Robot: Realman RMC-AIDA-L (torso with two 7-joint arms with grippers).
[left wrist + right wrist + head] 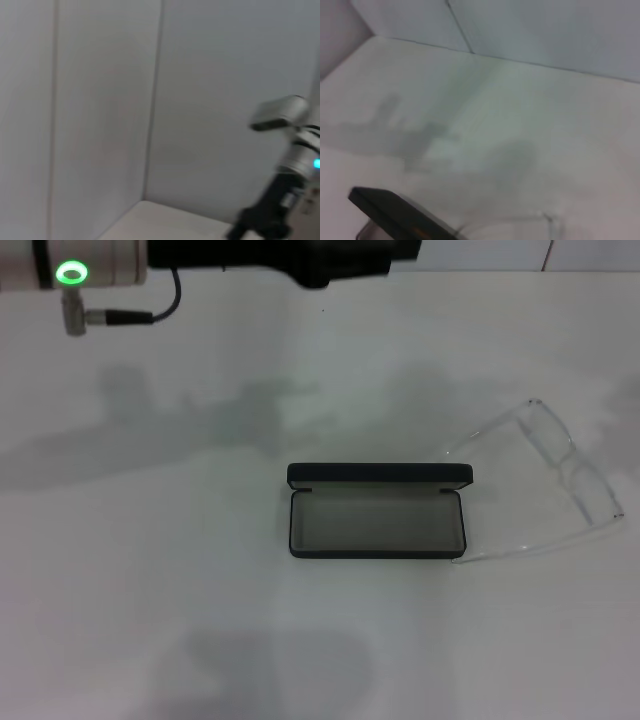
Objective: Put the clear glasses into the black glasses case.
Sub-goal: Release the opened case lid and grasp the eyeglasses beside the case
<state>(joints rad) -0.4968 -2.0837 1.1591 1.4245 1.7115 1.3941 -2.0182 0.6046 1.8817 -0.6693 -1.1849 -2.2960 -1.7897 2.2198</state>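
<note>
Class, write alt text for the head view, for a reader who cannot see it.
An open black glasses case, its grey lining empty, lies on a white table. Clear glasses lie just to its right with arms unfolded, their tips beside the case. A robot arm crosses the top edge.

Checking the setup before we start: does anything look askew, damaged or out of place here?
Nothing stands out. The black glasses case lies open and empty on the table, lid up. The clear glasses lie unfolded beside it on the robot's right, arms pointing toward the case, seemingly intact.
</note>
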